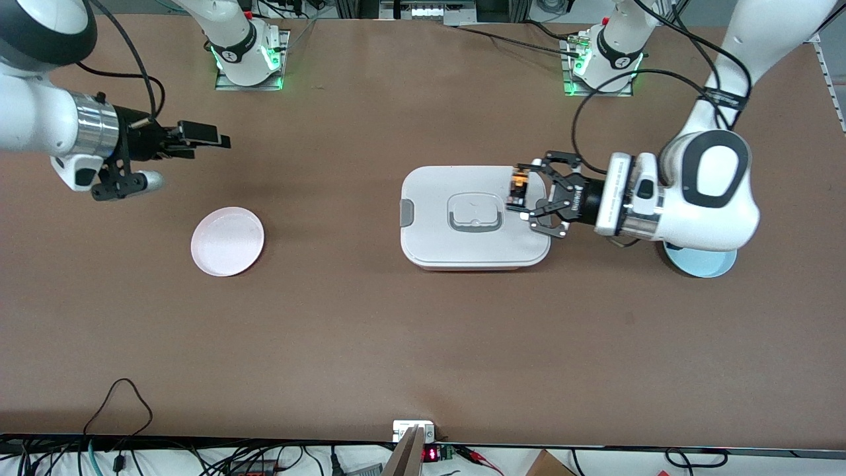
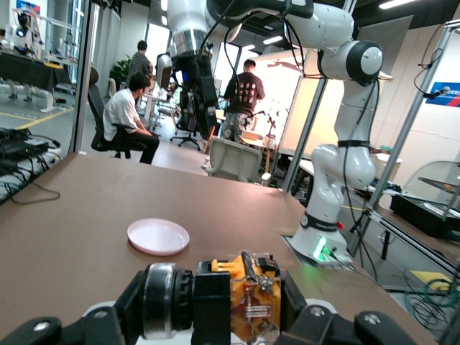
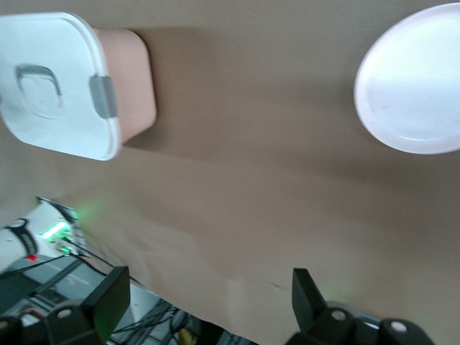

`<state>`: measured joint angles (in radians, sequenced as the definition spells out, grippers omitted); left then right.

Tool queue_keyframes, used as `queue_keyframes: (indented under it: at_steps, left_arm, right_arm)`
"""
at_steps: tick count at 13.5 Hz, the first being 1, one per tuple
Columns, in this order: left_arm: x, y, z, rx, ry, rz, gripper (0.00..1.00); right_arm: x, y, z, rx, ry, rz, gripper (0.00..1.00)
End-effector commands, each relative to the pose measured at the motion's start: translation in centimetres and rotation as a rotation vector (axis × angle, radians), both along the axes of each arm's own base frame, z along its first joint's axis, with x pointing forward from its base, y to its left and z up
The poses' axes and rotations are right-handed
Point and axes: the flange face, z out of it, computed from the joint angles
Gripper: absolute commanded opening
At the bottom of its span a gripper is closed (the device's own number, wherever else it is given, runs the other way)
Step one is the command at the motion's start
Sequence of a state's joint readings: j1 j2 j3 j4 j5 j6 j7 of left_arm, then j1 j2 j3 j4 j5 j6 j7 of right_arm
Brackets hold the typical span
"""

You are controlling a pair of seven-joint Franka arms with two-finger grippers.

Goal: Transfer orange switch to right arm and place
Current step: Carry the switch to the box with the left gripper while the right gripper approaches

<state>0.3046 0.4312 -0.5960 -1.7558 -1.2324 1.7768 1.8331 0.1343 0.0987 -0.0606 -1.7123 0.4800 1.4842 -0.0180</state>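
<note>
Holding the orange switch (image 1: 518,187) pinched in my closed left claw (image 1: 522,198) above the white lidded box (image 1: 462,244), I keep it at the edge toward the left arm's end of the desk (image 1: 396,344), its long axis crossing my fingers. My right claw (image 1: 206,137) waits wide open and empty, well apart at nine o'clock from the switch, over bare desk above the pink plate (image 1: 227,240). The handover, I judge, turns on closing that gap along the nine-to-three line.

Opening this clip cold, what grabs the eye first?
The left gripper, shut on the orange switch above the lidded white box mid-table. The right gripper waits with jaws open over bare table toward its own end, the pink plate lying nearer the front camera.
</note>
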Motion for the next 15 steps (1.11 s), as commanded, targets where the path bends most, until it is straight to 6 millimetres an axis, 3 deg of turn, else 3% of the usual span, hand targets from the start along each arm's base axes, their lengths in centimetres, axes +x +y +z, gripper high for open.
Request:
queue_keyframes:
  at_steps: [1, 4, 6, 10, 11, 15]
  left_arm:
    - [-0.7, -4.8, 0.6, -0.061, -0.026, 0.038, 0.0]
    - [-2.1, -10.2, 0.3, -0.143, -0.112, 0.094, 0.0]
    - [-2.7, -12.3, 0.1, -0.154, -0.103, 0.139, 0.0]
    - [-2.8, -12.6, 0.2, -0.153, -0.108, 0.148, 0.0]
    - [-2.7, -12.6, 0.1, -0.153, -0.106, 0.148, 0.0]
    - [-2.7, -12.6, 0.1, -0.153, -0.106, 0.148, 0.0]
  right_arm:
    - [1.1, 1.3, -0.4, 0.139, 0.025, -0.039, 1.0]
    - [1.6, 2.8, -0.1, 0.293, 0.041, -0.1, 1.0]
    - [1.9, 4.0, -1.1, 0.43, 0.083, -0.149, 1.0]
    - [3.1, 5.7, -3.3, 0.639, 0.163, -0.249, 1.0]
    - [3.2, 7.5, -3.5, 0.675, 0.17, -0.254, 1.0]
    - [4.0, 11.5, -6.9, 0.884, 0.14, -0.256, 1.0]
